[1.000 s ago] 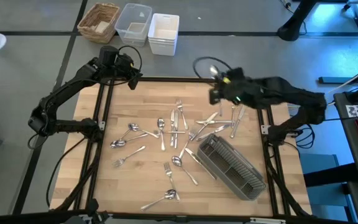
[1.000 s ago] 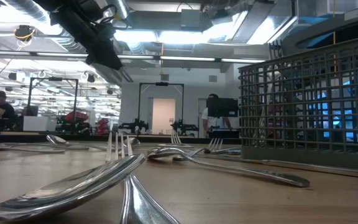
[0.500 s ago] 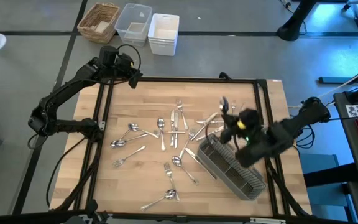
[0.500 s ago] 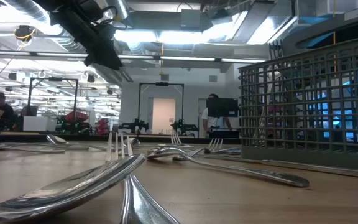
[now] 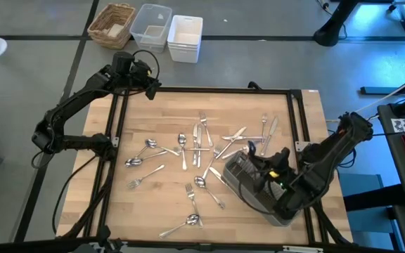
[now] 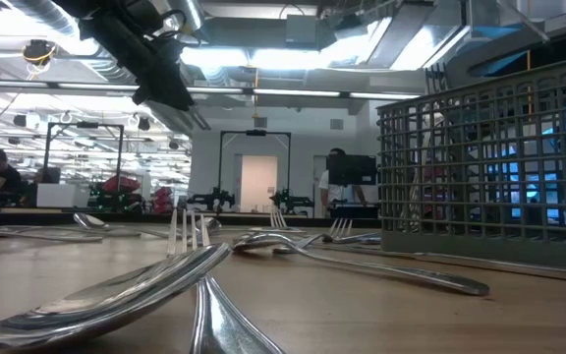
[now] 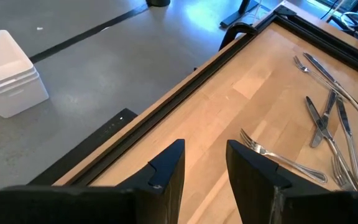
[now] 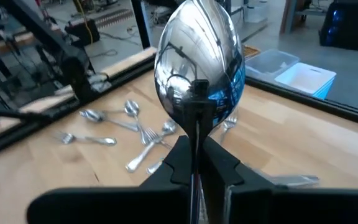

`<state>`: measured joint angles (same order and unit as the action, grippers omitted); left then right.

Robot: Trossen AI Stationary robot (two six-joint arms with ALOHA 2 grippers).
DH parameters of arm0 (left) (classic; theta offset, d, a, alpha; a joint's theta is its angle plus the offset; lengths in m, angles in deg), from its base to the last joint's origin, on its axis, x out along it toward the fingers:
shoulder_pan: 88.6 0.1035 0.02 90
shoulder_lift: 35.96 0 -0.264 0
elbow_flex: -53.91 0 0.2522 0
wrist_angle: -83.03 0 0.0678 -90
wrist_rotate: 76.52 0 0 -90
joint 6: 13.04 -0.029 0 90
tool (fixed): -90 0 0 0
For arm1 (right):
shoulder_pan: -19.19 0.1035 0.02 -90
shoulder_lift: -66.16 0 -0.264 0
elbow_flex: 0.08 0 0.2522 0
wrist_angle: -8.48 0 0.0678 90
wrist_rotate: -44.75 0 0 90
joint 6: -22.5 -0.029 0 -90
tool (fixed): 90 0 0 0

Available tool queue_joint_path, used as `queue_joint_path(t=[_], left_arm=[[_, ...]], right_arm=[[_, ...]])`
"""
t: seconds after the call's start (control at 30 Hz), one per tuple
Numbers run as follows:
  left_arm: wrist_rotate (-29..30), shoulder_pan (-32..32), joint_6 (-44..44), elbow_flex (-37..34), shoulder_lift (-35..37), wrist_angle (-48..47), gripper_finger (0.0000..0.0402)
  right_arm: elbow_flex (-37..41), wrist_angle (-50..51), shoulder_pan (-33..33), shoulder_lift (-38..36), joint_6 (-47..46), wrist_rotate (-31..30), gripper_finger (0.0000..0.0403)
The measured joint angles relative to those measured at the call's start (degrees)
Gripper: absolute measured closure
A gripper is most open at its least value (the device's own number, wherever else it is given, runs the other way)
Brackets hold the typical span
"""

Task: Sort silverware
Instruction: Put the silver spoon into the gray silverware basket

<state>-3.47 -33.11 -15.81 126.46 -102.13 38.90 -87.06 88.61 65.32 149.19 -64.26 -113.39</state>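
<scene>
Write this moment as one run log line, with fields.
task: sort silverware | right gripper: shut on spoon, over caddy | left gripper: open, waiting at far left table corner

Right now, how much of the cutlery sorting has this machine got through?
Barely started, it seems. The right gripper is shut on a spoon and hangs over the grey caddy, so that piece is in hand. Something already stands inside the caddy in the low view, too unclear to name. Most silverware still lies scattered on the table. The left gripper waits open at the far left corner.
</scene>
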Motion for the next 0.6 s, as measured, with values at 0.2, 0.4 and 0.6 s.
queue_joint_path(t=[0.2, 0.4, 0.6], left_arm=[[0.0, 0.0, 0.0, 0.0, 0.0, -0.5, 0.0290], [0.0, -0.1, 0.4, 0.0, 0.0, -0.5, 0.0290], [0.0, -0.1, 1.5, 0.0, 0.0, -0.5, 0.0290]], right_arm=[[5.6, -3.6, 0.9, 0.2, 0.1, 2.5, 0.0391], [7.8, -7.1, 0.8, 0.3, 0.2, 6.1, 0.0385], [7.8, -8.0, 0.8, 0.3, 0.2, 8.7, 0.0354]])
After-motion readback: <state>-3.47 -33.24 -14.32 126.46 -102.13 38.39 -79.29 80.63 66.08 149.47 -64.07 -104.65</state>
